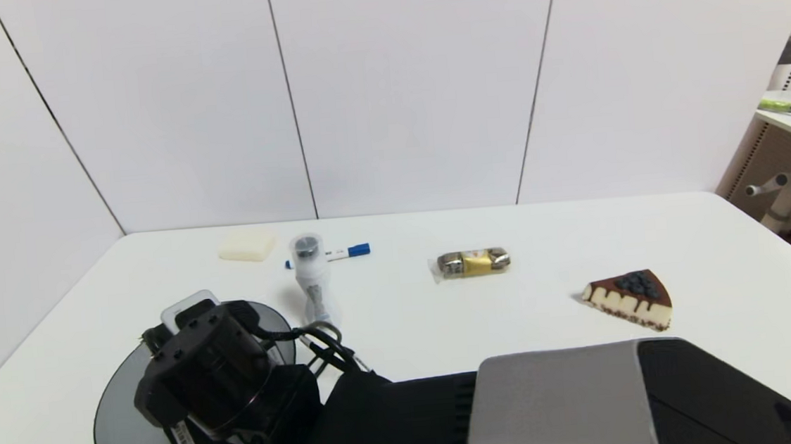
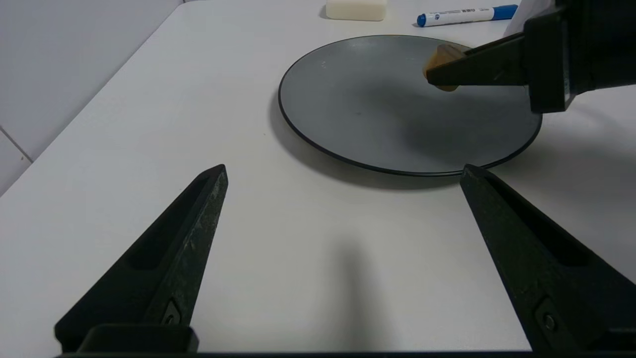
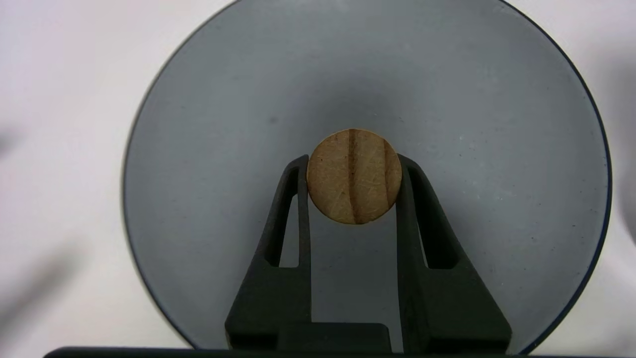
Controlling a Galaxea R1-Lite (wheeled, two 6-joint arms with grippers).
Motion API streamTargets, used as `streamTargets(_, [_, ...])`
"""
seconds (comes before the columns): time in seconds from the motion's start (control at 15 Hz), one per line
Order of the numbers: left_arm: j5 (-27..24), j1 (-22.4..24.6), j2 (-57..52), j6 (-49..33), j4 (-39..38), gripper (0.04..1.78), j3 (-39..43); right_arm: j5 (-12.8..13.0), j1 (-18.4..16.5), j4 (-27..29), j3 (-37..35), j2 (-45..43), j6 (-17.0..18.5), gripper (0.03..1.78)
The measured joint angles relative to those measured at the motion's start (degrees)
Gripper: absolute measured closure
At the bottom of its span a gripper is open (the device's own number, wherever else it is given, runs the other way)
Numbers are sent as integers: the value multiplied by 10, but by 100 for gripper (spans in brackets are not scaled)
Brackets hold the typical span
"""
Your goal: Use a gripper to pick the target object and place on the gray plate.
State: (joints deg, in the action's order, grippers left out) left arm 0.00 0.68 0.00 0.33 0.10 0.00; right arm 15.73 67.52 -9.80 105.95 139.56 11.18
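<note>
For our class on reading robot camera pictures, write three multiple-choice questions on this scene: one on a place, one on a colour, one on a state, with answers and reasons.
1. Where is the brown nut?
A. over the gray plate
B. beside the cake slice
C. on the soap block

2. What colour is the marker's cap?
A. red
B. blue
C. green

3. How does the right gripper stand?
A. open and empty
B. shut on the nut
C. out of view

Answers:
1 A, the right wrist view shows plate all around the nut.
2 B, the cap is blue in the head view.
3 B, both fingers press the nut's sides. The left gripper is open above bare table near the plate.
</note>
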Motion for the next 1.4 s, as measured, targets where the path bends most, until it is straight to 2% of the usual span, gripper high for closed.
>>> streamTargets(0.4, [0, 0, 0, 0, 0, 13, 0, 0, -7, -3, 6, 12, -8, 132])
streamTargets(0.6, [0, 0, 0, 0, 0, 13, 0, -1, -6, -4, 6, 13, -11, 92])
streamTargets(0.93, [0, 0, 0, 0, 0, 13, 0, 0, -7, 2, -2, 2, -11, 53])
streamTargets(1.07, [0, 0, 0, 0, 0, 13, 0, 2, -8, 3, -30, -30, -10, 43])
streamTargets(1.4, [0, 0, 0, 0, 0, 13, 0, 3, -31, 4, -185, -184, -9, 28])
